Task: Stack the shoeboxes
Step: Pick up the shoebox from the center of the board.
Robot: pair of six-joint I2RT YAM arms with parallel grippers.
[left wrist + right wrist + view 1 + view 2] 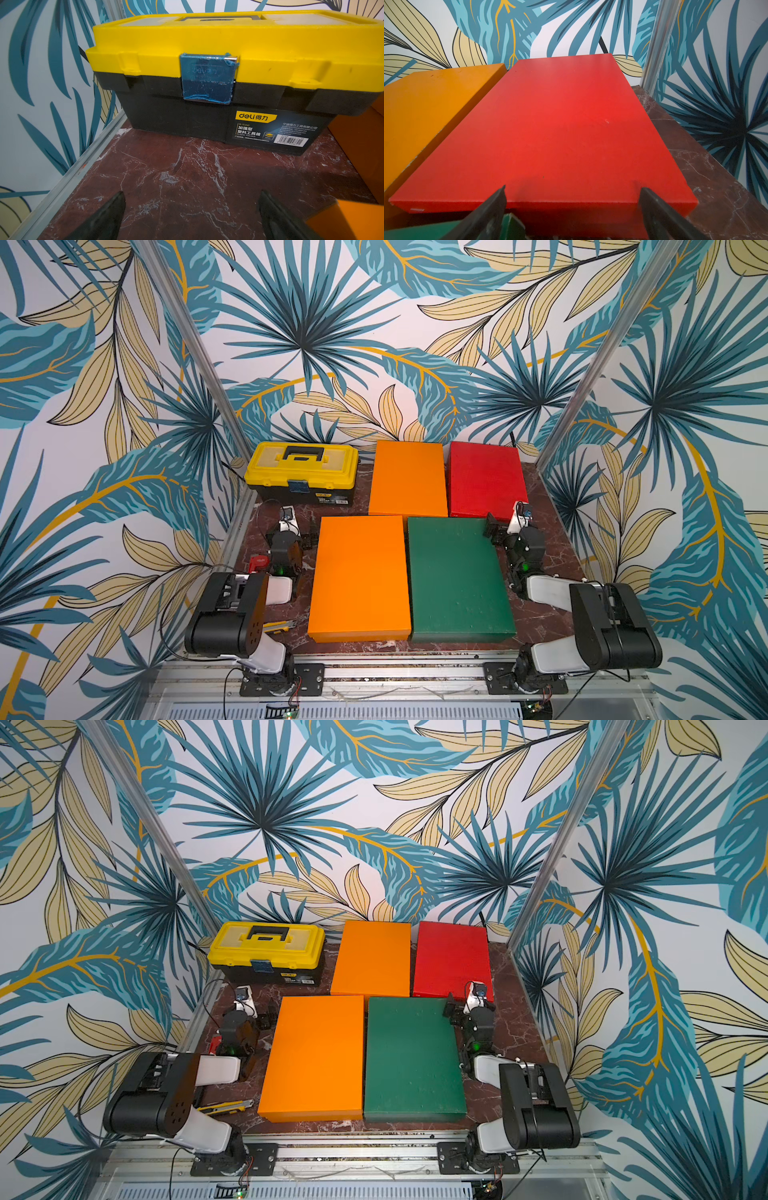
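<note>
Marble tabletop (559, 531), toolbox (301, 472), far orange shoebox (408, 479), red shoebox (484, 479), near orange shoebox (359, 578), green shoebox (455, 580) (all lying flat)

Toolbox (228, 62): we see a yellow lid over a black base, with blue film on the latch (207, 79), straight ahead of the left gripper (192, 193) jaws.
Red shoebox (550, 128): plain matte red, straight ahead of the right gripper (573, 188) jaws.
Far orange shoebox (425, 108): plain orange, ahead and left of the right jaws.
Near orange shoebox (359, 576): plain orange too, just right of the left jaws.
Dark green shoebox (457, 576): plain dark green, its corner beneath the right jaws.
Tabletop (187, 176): dark red-brown marble with white veins, under the left jaws.
Walls (311, 344): white, with teal and cream leaves and golden stems.
</note>
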